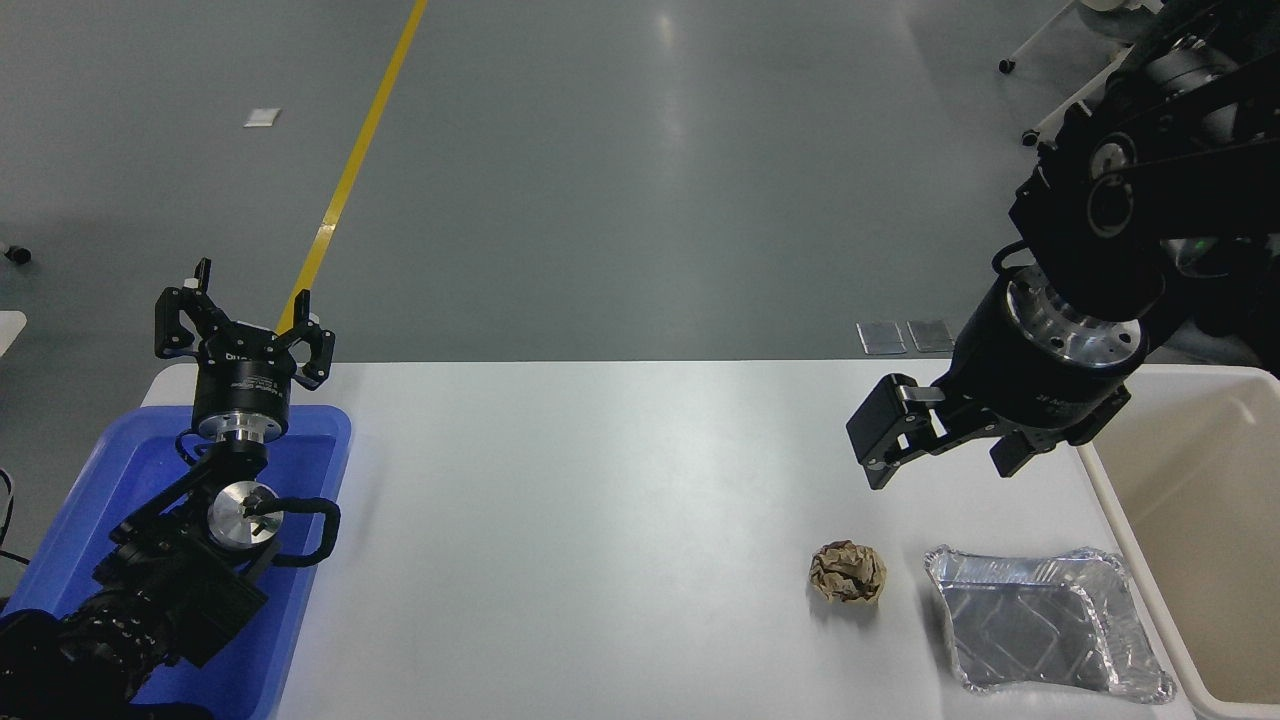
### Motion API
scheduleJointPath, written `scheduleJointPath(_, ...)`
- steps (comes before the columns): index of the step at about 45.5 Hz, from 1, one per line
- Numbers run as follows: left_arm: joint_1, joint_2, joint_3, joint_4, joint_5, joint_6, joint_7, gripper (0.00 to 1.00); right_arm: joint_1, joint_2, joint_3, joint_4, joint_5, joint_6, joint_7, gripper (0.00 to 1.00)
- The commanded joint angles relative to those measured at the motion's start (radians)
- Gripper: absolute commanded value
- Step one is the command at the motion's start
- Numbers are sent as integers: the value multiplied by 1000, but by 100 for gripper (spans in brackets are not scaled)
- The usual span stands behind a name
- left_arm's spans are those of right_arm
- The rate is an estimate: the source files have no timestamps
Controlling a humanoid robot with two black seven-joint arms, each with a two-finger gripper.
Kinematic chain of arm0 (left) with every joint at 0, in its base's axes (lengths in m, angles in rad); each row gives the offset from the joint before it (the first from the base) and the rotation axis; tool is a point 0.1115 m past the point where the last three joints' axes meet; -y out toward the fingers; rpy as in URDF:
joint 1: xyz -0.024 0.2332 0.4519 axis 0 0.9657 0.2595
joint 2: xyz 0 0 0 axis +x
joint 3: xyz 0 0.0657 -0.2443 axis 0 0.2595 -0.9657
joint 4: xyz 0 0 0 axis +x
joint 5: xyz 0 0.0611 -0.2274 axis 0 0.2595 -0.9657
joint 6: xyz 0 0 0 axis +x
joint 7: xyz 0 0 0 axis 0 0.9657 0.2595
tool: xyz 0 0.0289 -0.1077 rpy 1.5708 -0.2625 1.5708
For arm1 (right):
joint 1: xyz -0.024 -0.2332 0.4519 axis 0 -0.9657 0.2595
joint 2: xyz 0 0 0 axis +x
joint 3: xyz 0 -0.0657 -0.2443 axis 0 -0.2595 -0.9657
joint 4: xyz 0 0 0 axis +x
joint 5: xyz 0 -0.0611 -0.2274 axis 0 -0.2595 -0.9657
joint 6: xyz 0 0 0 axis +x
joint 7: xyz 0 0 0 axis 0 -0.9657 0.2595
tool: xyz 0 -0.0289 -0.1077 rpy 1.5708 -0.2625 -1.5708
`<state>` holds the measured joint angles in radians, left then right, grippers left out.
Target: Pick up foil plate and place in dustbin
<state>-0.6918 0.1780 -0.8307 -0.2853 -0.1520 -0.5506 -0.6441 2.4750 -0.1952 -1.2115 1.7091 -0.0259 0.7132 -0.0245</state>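
White table (600, 480): paper ball (848, 572) just beside foil plate (1045, 620).

Shiny silver foil plate (1045, 620) with a plain bottom and crinkly rim. Crumpled brown paper ball (848, 572). Cream-white dustbin (1140, 570), bright blue tub (320, 520), plain white table (600, 520). Grey floor (640, 180) with one yellow stripe (350, 170).

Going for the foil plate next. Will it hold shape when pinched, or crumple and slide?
The foil plate looks thin, its rim already crinkled, so a pinch will likely dent it. It seems light and empty, lying flat on the smooth white table, so a nudge may slide it. The right gripper hangs open above.
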Motion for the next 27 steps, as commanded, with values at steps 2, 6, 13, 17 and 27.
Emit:
scheduleJointPath(2,0,0,-1,0,0,0,0,99,-4,0,-3,0,0,-8,0,100)
scheduleJointPath(6,0,0,-1,0,0,0,0,99,-5,2,-3,0,0,-9,0,100)
scheduleJointPath(13,0,0,1,0,0,0,0,99,-8,2,-3,0,-3,-11,0,100)
scheduleJointPath(17,0,0,1,0,2,0,0,99,-22,4,-3,-3,-25,-11,0,100)
scheduleJointPath(27,0,0,1,0,2,0,0,99,-68,14,0,-20,-39,-14,0,100)
